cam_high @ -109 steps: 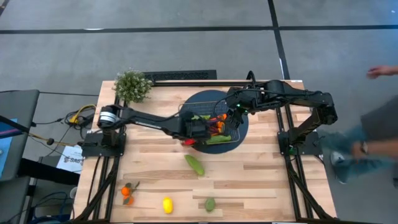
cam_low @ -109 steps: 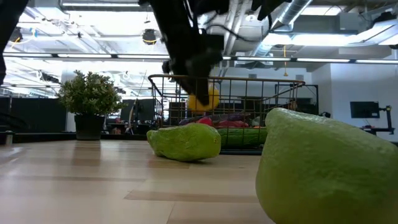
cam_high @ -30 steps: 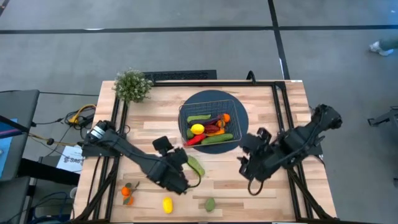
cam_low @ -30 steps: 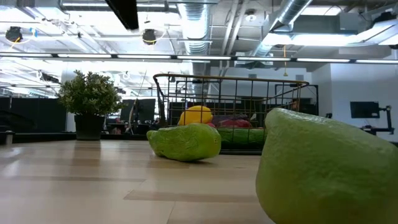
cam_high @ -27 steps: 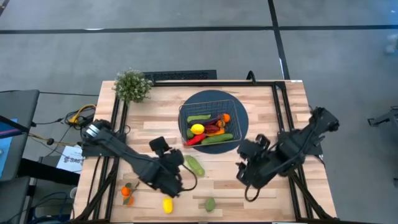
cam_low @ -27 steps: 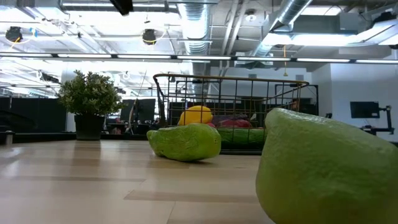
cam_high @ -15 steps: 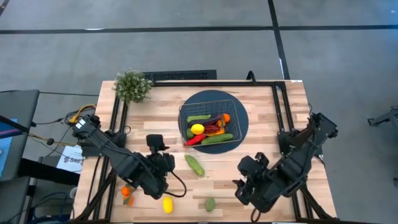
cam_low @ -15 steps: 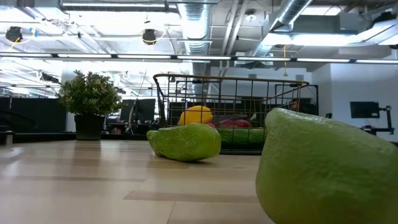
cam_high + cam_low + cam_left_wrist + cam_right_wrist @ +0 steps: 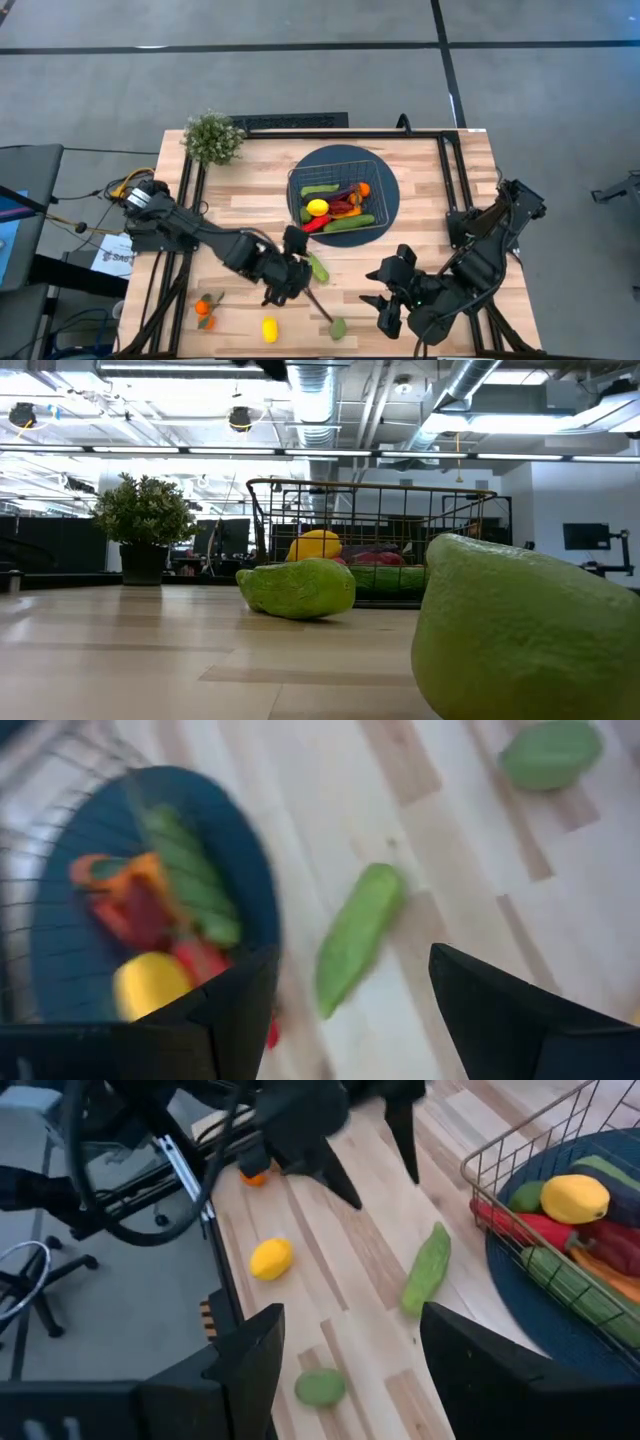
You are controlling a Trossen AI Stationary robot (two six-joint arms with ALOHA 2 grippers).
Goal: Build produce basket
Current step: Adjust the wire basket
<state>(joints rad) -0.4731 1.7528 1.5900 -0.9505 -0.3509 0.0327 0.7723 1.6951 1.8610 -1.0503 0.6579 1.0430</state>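
Watching the near edge first, you have one lime (image 9: 338, 328) that could roll off the desk (image 9: 420, 215) if the right arm's elbow swings over it. One lemon (image 9: 269, 329) and two small oranges (image 9: 204, 315) lie near there too, left of the lime. The right pincer (image 9: 378, 305) hangs empty, jaws spread, just right of the lime.

Farther in, one loose cucumber (image 9: 318, 267) lies beside the left pincer (image 9: 296, 272), jaws apart and empty; a glancing approach could knock it away.

Farthest, the basket (image 9: 300, 182) sits on one round blue mat (image 9: 389, 195), holding one lemon, two cucumbers, and some red and orange pieces too tangled to count. A heavy drop could shift it.
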